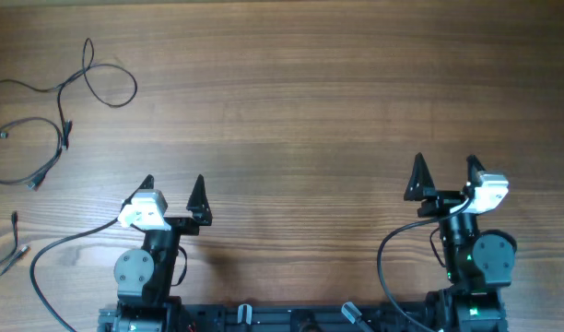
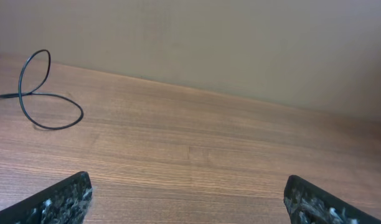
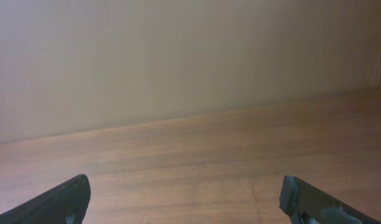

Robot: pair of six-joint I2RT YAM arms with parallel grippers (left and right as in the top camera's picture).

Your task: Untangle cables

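The table (image 1: 310, 111) is matt, grained wood, the cables (image 2: 21, 93) smooth black plastic, the fingers (image 2: 66, 199) rough speckled black.

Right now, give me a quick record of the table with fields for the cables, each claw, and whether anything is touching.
cables: thin black cords lying in loose loops at the far left of the table, some running off the edge of the overhead view
left claw: open, holding nothing, on the cables' side but apart from them
right claw: open, holding nothing, over bare wood on the opposite side
contact: none, neither claw touches a cable
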